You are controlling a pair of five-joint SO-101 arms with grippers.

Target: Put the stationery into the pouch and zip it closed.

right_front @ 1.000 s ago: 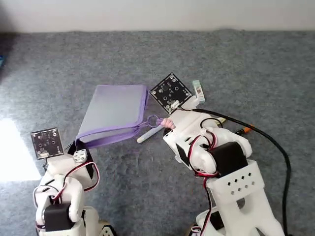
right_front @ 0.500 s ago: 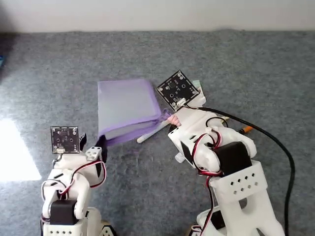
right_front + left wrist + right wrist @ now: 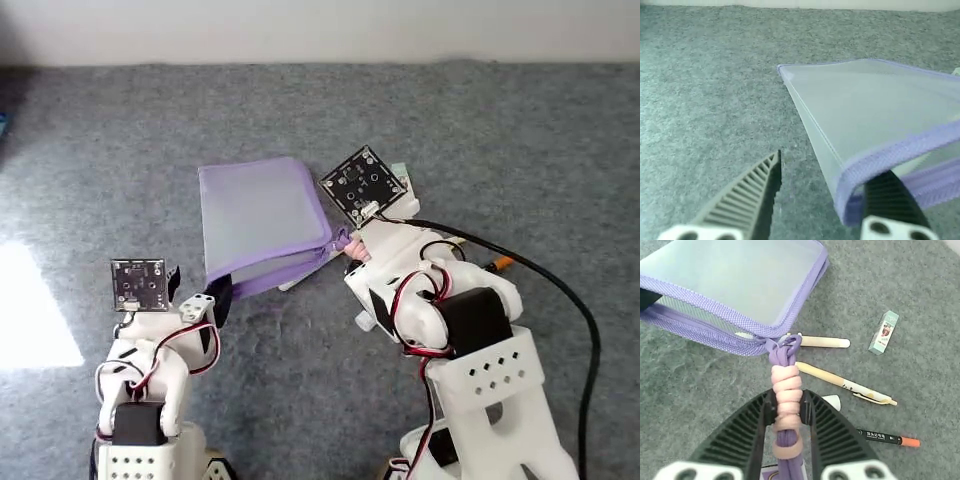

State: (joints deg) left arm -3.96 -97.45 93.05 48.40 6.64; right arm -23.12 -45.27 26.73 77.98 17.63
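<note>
Right tool: pressed together on the braided pull cord at the pouch corner. Left tool: spread wide. One finger sits at the opposite near corner of the pouch, the other stands apart over bare desk, and nothing is pinched.

Key relation: the zip line runs along the pouch's near edge, from the left tool's corner to the pull in your right tool. That edge looks parted, so the mouth faces the arms. All the stationery lies on the desk outside the pouch, past the pull on the right arm's side, well apart from the left tool. Your right arm is nearer, but it is occupied with the cord.

Count:
- pouch: 1
- pale stick: 1
- cream pen: 1, long axis roughly parallel to the stick
- black marker: 1
- eraser box: 1
- white piece: 1, partly hidden behind the tool, so you cannot identify it
</note>
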